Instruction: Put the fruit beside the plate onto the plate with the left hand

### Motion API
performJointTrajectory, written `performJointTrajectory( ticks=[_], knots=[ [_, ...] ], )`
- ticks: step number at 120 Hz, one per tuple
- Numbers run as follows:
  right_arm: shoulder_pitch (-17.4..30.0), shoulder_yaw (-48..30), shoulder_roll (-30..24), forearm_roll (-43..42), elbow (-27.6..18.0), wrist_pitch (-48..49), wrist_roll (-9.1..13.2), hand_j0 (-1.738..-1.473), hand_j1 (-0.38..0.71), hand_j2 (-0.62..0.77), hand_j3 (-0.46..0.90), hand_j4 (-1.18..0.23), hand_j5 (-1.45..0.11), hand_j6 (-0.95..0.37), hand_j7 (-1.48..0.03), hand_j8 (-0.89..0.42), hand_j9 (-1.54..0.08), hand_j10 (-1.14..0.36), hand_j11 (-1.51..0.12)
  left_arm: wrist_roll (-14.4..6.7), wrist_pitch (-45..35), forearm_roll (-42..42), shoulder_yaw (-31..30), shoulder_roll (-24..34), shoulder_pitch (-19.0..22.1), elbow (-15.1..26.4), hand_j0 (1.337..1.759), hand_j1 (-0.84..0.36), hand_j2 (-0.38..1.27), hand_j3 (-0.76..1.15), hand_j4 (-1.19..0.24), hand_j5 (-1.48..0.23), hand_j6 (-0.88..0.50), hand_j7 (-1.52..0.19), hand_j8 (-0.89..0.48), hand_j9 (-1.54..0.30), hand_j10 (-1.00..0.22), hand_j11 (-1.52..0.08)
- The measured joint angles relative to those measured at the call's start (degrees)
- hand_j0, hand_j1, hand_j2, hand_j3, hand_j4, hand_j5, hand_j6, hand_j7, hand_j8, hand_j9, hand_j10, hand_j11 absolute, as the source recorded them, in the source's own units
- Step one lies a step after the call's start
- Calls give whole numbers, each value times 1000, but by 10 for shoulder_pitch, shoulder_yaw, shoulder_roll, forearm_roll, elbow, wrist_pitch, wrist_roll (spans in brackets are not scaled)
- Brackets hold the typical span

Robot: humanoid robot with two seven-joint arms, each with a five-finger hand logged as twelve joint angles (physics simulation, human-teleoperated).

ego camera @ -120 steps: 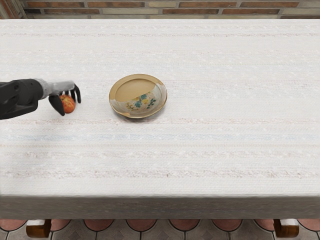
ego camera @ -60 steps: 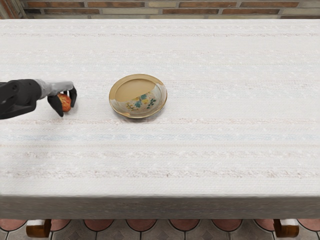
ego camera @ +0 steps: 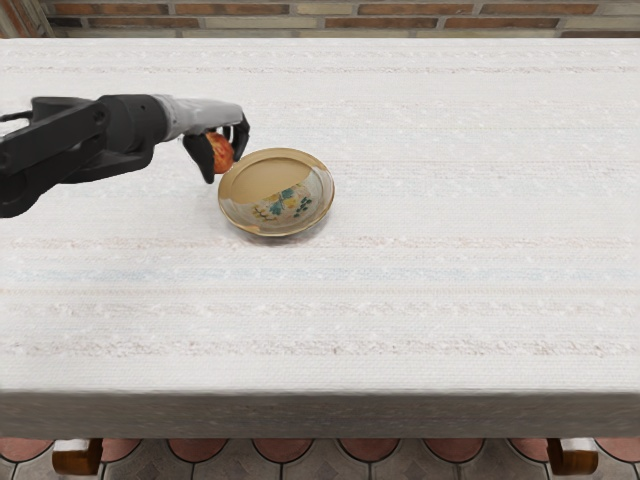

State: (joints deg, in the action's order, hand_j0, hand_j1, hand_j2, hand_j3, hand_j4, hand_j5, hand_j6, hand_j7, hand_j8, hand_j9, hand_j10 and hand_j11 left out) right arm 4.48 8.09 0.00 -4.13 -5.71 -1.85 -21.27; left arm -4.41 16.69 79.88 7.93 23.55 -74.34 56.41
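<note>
The left arm (ego camera: pixel 90 140) reaches in from the left edge, stretched nearly level across the white table (ego camera: pixel 450 280); its left hand (ego camera: pixel 215 140) hangs with dark fingers (ego camera: pixel 203 165) curled downward, grasping the red fruit (ego camera: pixel 220 152); the fruit is held off the cloth, just beside the upper left rim of the plate (ego camera: pixel 276 191), not yet on it; the plate shows a flower pattern.

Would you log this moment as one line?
left hand: shut on fruit | fruit: at left rim of plate | right hand: not in view
</note>
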Motion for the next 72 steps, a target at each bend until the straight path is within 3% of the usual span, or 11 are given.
performJointTrajectory(
  ticks=[37, 61, 68, 72],
  knots=[
    [0, 0, 0, 0, 0, 0, 0, -1658, -308, -7, 0, -35, -45, -35, -45, -35, -45, -35, -45, 2, -1, -1, -18, -81, 13, -14, 1648, -273, 415, 0, -778, -1222, -463, -1135, -356, -1143, -527, -1145],
    [0, 0, 0, 0, 0, 0, 0, -1658, -308, -7, 0, -35, -45, -35, -45, -35, -45, -35, -45, 2, -6, -1, -22, -83, 28, -36, 1649, -189, 294, 0, -779, -1219, -516, -1132, -406, -1141, -581, -1137],
    [0, 0, 0, 0, 0, 0, 0, -1658, -308, -7, 0, -35, -45, -35, -45, -35, -45, -35, -45, 2, -7, 0, -23, -84, 35, -39, 1649, -203, 354, -54, -786, -1201, -522, -1128, -403, -1135, -577, -1137],
    [0, 0, 0, 0, 0, 0, 0, -1658, -308, -7, 0, -35, -45, -35, -45, -35, -45, -35, -45, 3, -8, -1, -22, -84, 37, -40, 1646, -195, 236, 130, -789, -1181, -520, -1114, -417, -1127, -569, -1130]
  ],
)
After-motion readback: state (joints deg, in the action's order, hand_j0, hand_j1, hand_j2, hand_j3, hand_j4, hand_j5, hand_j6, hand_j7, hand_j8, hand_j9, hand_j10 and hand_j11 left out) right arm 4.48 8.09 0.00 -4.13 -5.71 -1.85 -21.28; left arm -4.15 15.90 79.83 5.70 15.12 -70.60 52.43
